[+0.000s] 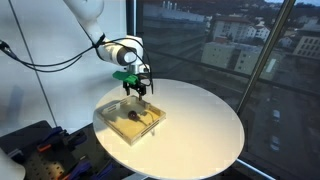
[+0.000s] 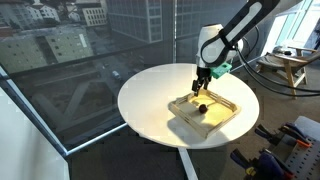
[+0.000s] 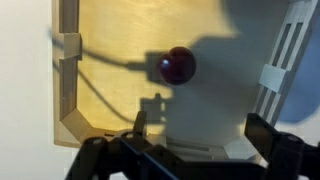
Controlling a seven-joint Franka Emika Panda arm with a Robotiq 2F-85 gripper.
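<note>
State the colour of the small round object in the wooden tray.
Dark red; the round object shows best in the wrist view.

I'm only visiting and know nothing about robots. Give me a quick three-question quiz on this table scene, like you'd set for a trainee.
1. True or false: the fingers are clamped on the dark red ball.
2. The ball lies in: A) a wooden tray; B) a glass bowl; C) a metal sink.
3. Fill in: the tray stands on a round ___ table.

Key: 1 false, the fingers are open above the ball. 2 A. 3 white.
</note>
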